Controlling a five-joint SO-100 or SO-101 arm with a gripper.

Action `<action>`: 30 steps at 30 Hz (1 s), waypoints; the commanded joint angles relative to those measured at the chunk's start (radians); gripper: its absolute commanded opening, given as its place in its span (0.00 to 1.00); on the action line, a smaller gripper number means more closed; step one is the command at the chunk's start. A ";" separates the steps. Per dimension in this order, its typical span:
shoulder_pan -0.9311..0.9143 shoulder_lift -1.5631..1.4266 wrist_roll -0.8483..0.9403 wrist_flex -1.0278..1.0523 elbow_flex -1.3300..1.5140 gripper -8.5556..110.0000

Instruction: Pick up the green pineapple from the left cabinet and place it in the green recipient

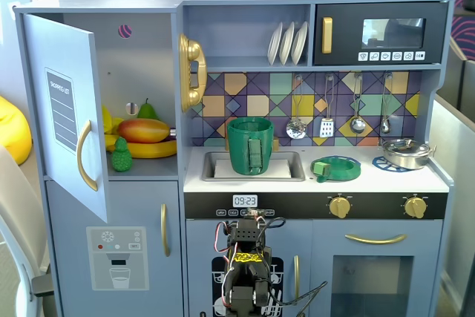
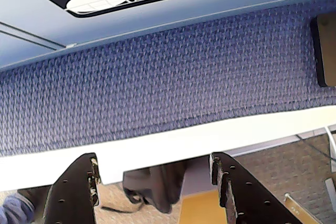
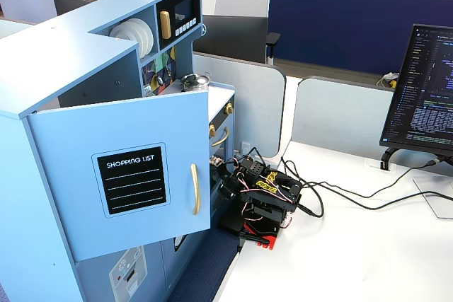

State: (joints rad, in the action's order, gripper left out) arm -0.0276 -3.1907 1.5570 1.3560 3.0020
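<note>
Reading a fixed view from the left, we find the left cabinet (image 1: 141,94) with its door (image 1: 67,113) swung open and the green pineapple (image 1: 121,155) standing at the shelf's front edge, just before the mango (image 1: 144,131) and bananas (image 1: 145,148). Farther right the green recipient (image 1: 250,145) sits in the sink (image 1: 215,159). Our gripper (image 2: 157,174) hangs low and folded, its fingers partly apart and empty, so we judge the reach not begun: it must rise clear of the counter edge and pass right of the open door.
</note>
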 commanded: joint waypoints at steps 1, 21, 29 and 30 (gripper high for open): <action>0.097 0.014 0.077 0.133 -0.006 0.23; 0.364 0.137 0.400 -0.264 -0.325 0.27; 0.439 0.183 0.428 -0.443 -0.391 0.31; 0.446 0.196 0.391 -0.445 -0.407 0.31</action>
State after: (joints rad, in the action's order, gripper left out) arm 0.3850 -3.0250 1.9758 0.9802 2.6921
